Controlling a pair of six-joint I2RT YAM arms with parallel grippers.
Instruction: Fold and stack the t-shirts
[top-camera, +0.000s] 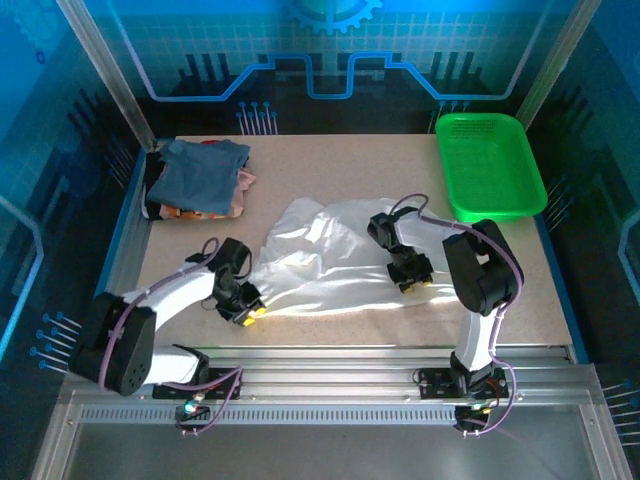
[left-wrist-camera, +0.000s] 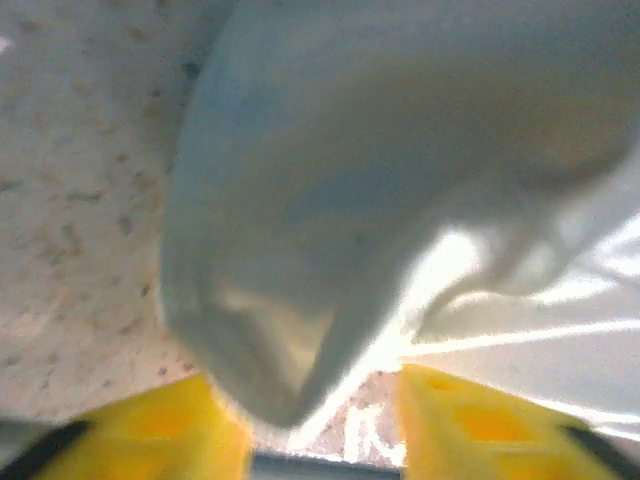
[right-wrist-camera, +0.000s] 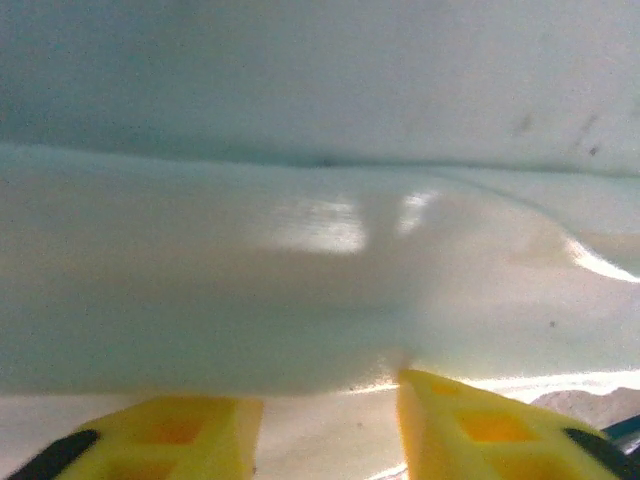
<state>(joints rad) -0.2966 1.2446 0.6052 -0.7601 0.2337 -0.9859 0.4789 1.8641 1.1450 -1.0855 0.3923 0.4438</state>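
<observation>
A large white t-shirt (top-camera: 330, 255) lies crumpled across the middle of the table. At its left corner sits my left gripper (top-camera: 246, 312). In the left wrist view that gripper (left-wrist-camera: 308, 400) is open, and a rounded fold of the white shirt (left-wrist-camera: 380, 170) droops between its yellow fingers (left-wrist-camera: 160, 425), close against the left one. My right gripper (top-camera: 414, 281) rests at the shirt's front edge, right of its middle. Seen from the right wrist, this gripper (right-wrist-camera: 320, 395) is open, with flat white cloth (right-wrist-camera: 300, 270) under and ahead of it. A stack of folded t-shirts (top-camera: 200, 175), slate-blue on top, sits back left.
A green mesh basket (top-camera: 490, 165) stands at the back right corner. Metal rails run along the near edge by the arm bases. Bare tabletop (top-camera: 520, 290) shows right of the white shirt and in front of it.
</observation>
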